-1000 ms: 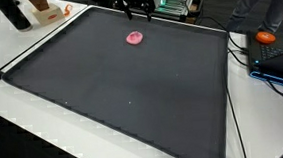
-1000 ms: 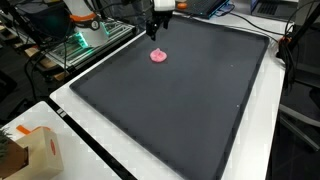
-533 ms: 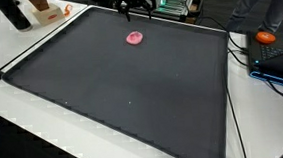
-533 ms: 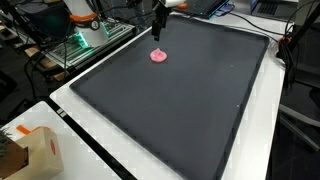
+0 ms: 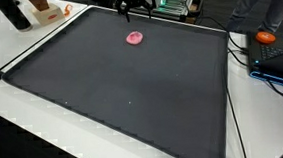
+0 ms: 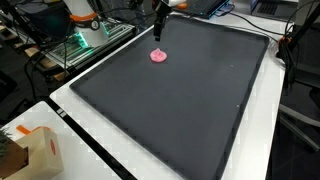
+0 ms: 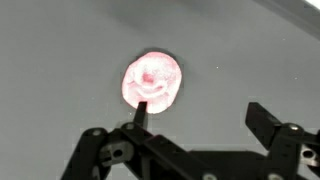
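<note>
A small round pink object (image 5: 134, 36) lies on the dark mat (image 5: 122, 90) near its far edge; the same pink object (image 6: 158, 56) shows on the mat (image 6: 180, 100) from the opposite side. My gripper (image 5: 136, 9) hangs above and just behind it, also seen as the gripper (image 6: 157, 27) over the mat's far end. In the wrist view the gripper (image 7: 200, 112) is open and empty, and the pink object (image 7: 153, 81) sits just ahead of one fingertip (image 7: 140, 108). The second fingertip (image 7: 262, 116) stands well to the side.
Electronics and cables (image 5: 176, 1) crowd the mat's far edge. An orange item (image 5: 267, 37) and wires lie beside the mat. A cardboard box (image 6: 35, 150) stands on the white table (image 6: 90, 160). A green-lit device (image 6: 80, 40) is nearby.
The gripper has shifted slightly near the far edge of the mat between one second ago and half a second ago; since then it stays still. The pink object has not moved.
</note>
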Robot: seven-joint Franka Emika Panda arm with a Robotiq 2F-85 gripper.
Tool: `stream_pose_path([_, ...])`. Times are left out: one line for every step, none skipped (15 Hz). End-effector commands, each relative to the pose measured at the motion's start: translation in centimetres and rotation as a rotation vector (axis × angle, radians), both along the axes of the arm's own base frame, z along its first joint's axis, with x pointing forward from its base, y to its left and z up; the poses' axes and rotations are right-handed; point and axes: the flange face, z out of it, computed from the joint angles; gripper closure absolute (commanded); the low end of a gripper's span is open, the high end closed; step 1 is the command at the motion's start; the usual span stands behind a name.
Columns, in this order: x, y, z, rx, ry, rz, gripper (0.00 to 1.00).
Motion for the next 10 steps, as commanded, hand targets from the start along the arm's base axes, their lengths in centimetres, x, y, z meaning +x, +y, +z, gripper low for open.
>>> stream_pose_path([0.0, 0.0, 0.0, 0.0, 0.001, 0.0, 0.0])
stream_pose_path([-0.1, -0.1, -0.7, 0.011, 0.008, 0.038, 0.0])
stream_pose_path([-0.3, -0.1, -1.3, 0.013, 0.005, 0.069, 0.0])
stream_pose_path([-0.5, -0.1, -1.9, 0.021, 0.006, 0.11, 0.0])
stream_pose_path([-0.7, -0.1, -2.4, 0.022, 0.002, 0.142, 0.0])
stream_pose_path([-0.9, 0.0, -2.9, 0.028, -0.001, 0.165, 0.0])
stream_pose_path([-0.9, -0.1, -3.4, 0.03, -0.007, 0.182, 0.0])
stream_pose_path([-1.0, -0.2, -3.8, 0.034, -0.012, 0.196, 0.0])
stream_pose_path([-1.0, -0.2, -4.1, 0.039, -0.017, 0.21, 0.0])
stream_pose_path([-1.1, -0.3, -4.5, 0.037, -0.021, 0.218, 0.0])
